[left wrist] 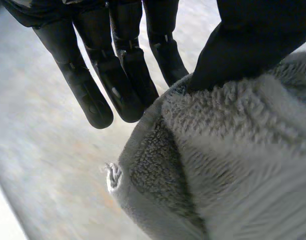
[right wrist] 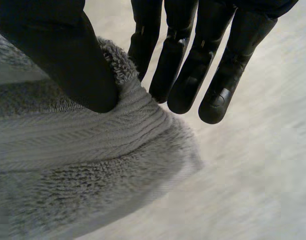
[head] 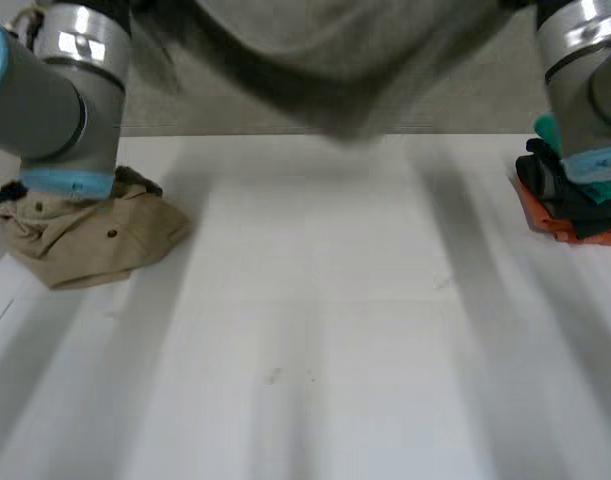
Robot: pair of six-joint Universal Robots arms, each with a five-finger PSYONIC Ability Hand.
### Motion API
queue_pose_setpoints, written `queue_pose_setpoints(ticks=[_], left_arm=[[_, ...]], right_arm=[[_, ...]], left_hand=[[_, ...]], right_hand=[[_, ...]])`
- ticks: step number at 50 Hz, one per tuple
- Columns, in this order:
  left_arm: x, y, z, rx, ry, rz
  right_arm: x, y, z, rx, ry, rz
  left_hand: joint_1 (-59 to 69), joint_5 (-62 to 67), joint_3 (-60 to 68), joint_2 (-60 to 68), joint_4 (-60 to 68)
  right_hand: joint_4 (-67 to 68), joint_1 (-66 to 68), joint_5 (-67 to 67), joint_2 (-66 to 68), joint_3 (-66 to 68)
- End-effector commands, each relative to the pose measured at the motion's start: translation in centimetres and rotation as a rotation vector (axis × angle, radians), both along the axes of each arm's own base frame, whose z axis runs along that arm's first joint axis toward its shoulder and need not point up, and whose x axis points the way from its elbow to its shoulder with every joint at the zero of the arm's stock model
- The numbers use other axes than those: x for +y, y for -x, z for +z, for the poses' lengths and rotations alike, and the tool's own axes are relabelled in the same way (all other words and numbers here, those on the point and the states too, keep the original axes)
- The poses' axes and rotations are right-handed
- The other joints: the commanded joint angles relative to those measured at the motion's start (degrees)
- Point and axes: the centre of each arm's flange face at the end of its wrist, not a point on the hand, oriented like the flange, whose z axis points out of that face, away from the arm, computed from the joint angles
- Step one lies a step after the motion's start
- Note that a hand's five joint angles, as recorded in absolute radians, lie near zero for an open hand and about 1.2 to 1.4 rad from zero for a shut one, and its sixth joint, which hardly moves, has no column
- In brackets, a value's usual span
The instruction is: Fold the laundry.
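Above the table (head: pixel 305 330), left hand (left wrist: pixel 127 60) and right hand (right wrist: pixel 193 65) pinch the towel (left wrist: pixel 243 150) edge.

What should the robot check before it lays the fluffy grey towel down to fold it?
1. Thumb of the left robot hand pinches the grey towel near a corner: ok.
2. Thumb of the right robot hand pinches the towel's edge: ok.
3. Middle of the white table is free for laying the towel down: ok.
4. The beige clothes pile sits off by the left arm, out of the way: ok.
5. The colourful pile sits off by the right arm: ok.
6. Towel hangs flat, without a twist: cannot tell.
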Motion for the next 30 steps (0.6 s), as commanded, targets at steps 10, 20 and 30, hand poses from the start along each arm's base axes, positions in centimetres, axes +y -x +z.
queue_pose_setpoints(ticks=[10, 20, 30], left_arm=[[2.5, -0.4, -14.6, -0.138, -0.33, -0.017], [8.2, -0.5, -23.5, -0.292, -0.599, -0.052], [11.3, -2.2, -20.9, -0.395, -0.696, -0.031]], right_arm=[[6.8, 0.8, -12.1, 0.182, -0.432, 0.126], [10.1, 1.9, -21.6, 0.339, -0.719, 0.123], [11.1, 2.7, -21.5, 0.356, -0.73, 0.109]], left_hand=[[15.98, 14.27, 11.64, 11.37, 11.24], [15.98, 14.27, 11.64, 11.37, 11.24], [-29.04, -30.75, -33.38, -33.65, -33.78]], right_hand=[[11.97, 23.57, 13.94, 12.64, 12.49], [11.97, 23.57, 13.94, 12.64, 12.49], [11.97, 23.57, 13.94, 12.64, 12.49]])
